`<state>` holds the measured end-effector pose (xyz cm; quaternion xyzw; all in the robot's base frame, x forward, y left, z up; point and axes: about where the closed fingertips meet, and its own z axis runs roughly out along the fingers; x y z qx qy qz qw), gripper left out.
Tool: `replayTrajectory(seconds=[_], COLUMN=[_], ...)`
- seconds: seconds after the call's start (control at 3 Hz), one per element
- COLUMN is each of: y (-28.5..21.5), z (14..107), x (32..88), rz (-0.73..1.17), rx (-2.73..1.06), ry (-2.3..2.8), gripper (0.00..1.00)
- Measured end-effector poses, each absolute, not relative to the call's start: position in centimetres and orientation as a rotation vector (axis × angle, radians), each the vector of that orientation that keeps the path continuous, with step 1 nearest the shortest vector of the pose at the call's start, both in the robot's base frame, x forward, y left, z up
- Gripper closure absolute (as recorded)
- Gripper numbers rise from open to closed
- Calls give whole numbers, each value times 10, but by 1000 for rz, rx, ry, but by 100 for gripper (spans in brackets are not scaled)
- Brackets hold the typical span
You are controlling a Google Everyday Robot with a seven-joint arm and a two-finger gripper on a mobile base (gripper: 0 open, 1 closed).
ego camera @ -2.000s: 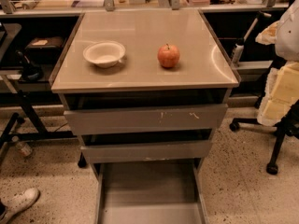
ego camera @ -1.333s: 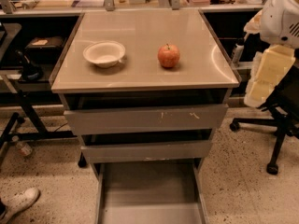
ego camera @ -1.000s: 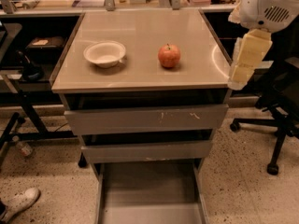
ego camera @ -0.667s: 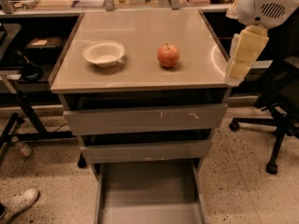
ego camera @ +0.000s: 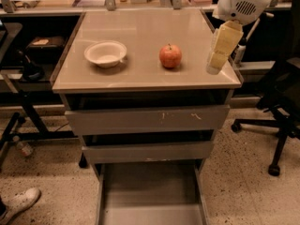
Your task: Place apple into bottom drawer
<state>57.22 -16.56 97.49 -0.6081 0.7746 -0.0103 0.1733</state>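
One claw (ego camera: 214,64), nearer apple (ego camera: 170,56) — over cabinet edge (ego camera: 231,77)

Speckled pale floor (ego camera: 248,172); black swivel chair (ego camera: 281,102) on castors at right; dark shelf unit (ego camera: 40,55) at left; white shoe (ego camera: 19,203) bottom left; the gripper (ego camera: 213,67) hangs over the table (ego camera: 140,76)'s right edge.

So the apple (ego camera: 170,56) sits on the tabletop (ego camera: 140,76), a bit right of the middle, with the bowl (ego camera: 105,54) well off to its left. The tool (ego camera: 215,62) hangs over the tabletop's right edge, right of the apple and apart from it. Below are 3 stacked drawers, and the bottom drawer (ego camera: 150,191) is pulled out toward the camera. An office chair (ego camera: 281,121) stands off to the right.
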Motion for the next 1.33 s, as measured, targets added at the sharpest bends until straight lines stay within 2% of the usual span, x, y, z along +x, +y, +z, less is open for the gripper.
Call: replayTrajectory(seconds=[0.67,1.33], y=[-128,-90], z=[933,916], x=[675,723], rz=[49,91], rx=[-1721,-1750], ry=[2243,2176], gripper=[0,0])
